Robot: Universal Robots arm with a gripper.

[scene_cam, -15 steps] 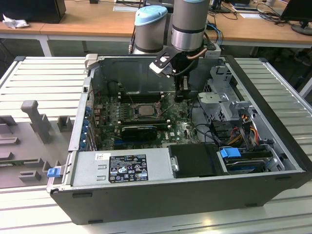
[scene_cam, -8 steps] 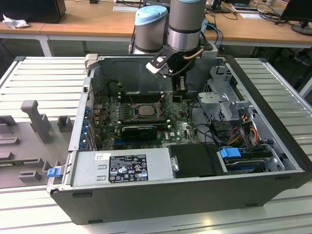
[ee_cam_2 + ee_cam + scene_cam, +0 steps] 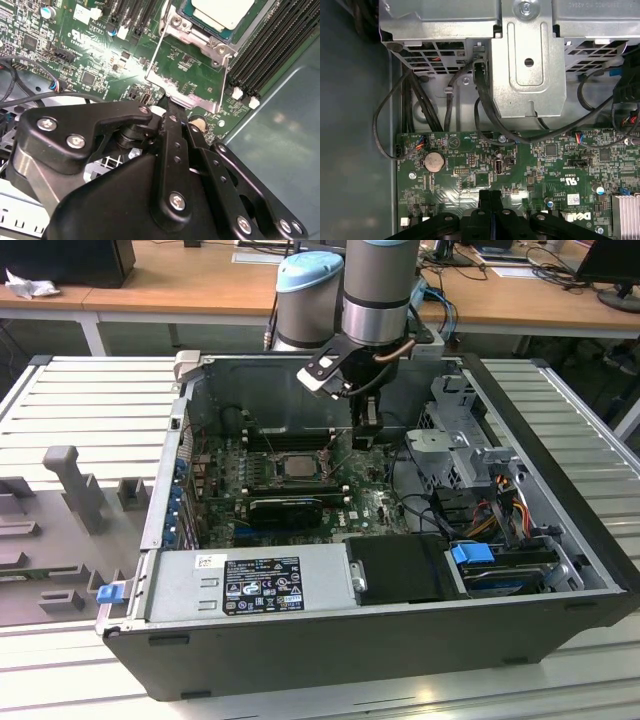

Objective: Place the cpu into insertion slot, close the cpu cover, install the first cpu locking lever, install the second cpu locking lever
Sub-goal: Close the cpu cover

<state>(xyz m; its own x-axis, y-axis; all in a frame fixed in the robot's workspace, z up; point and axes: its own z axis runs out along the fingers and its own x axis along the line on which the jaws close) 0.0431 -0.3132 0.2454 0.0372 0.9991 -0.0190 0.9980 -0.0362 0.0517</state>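
Note:
The cpu [image 3: 297, 466] lies flat in the insertion slot [image 3: 272, 468] on the green motherboard, its pale face up; in the second wrist view the cpu [image 3: 225, 11] sits inside the slot's metal frame [image 3: 197, 37]. The cpu cover [image 3: 195, 100], a thin silvery frame with a cut-out middle, stands swung up off the slot. My gripper [image 3: 362, 445] hangs just to the exterior view's right of the slot. It is shut, and its tips [image 3: 170, 102] touch the cover's free edge. Whether they pinch that edge I cannot tell. The closed fingers [image 3: 490, 194] also show over the board.
Long black memory slots [image 3: 270, 50] run beside the socket. A metal drive cage [image 3: 525, 75] with black cables [image 3: 485, 110] stands beyond the board, near a coin battery [image 3: 433, 161]. The power supply [image 3: 250, 580] fills the case's front, and the case walls [image 3: 560, 440] surround everything.

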